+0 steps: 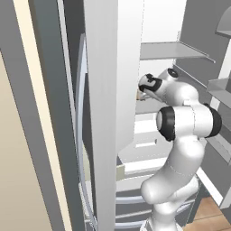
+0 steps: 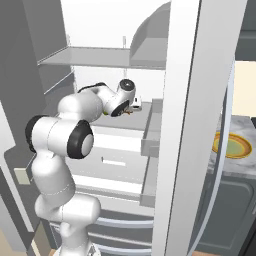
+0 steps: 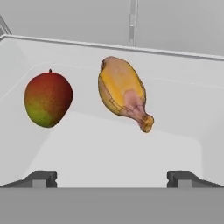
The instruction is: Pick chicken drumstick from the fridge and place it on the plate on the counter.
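mango [image 3: 48, 99]: left of chicken drumstick, apart, same grey fridge shelf
chicken drumstick [image 3: 123, 92]: mid-shelf, thick end up, narrow end down-right; ahead of fingers, not touched
fingers [image 3: 112, 178]: spread wide, holding nothing; tips at either side below drumstick
arm: reaches into fridge [image 2: 182, 100], hand over a grey shelf
plate [image 2: 231, 145]: on worktop [image 2: 245, 167], right of fridge, well apart from drumstick
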Available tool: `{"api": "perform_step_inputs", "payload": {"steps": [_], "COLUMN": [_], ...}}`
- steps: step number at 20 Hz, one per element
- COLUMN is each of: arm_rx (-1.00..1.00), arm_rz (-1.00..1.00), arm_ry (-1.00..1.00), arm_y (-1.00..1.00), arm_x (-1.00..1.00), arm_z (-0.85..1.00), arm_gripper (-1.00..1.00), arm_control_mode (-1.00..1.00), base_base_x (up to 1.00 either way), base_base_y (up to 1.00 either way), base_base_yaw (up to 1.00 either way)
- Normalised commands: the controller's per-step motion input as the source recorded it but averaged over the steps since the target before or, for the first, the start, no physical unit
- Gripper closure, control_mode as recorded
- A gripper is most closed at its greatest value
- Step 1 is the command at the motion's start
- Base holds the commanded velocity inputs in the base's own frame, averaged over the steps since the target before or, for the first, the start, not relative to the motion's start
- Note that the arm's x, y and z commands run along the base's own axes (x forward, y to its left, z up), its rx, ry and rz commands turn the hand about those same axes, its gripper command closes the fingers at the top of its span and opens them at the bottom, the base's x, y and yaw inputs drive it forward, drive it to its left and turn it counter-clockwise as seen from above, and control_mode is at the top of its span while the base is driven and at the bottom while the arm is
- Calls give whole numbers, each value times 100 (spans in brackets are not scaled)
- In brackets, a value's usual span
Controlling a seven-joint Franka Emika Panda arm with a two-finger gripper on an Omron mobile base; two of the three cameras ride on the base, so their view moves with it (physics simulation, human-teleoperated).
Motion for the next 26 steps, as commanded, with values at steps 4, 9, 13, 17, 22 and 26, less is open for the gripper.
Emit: {"api": "perform_step_inputs", "payload": {"steps": [4,9,13,17,22,26], "arm_rx": [0,0,0,0,0,0], "arm_rz": [0,0,0,0,2,2], "arm_ry": [4,3,0,0,0,0], "arm_y": [0,0,0,0,0,0], "arm_x": [26,34,28,32,23,16], "arm_z": [-2,0,-1,-3,-14,-24], "arm_gripper": [-100,-100,-100,-100,-100,-100], "arm_control_mode": [-100,-100,-100,-100,-100,-100], "base_base_x": [0,0,0,0,0,0], "base_base_y": [0,0,0,0,0,0], "base_base_yaw": [0,0,0,0,0,0]}}
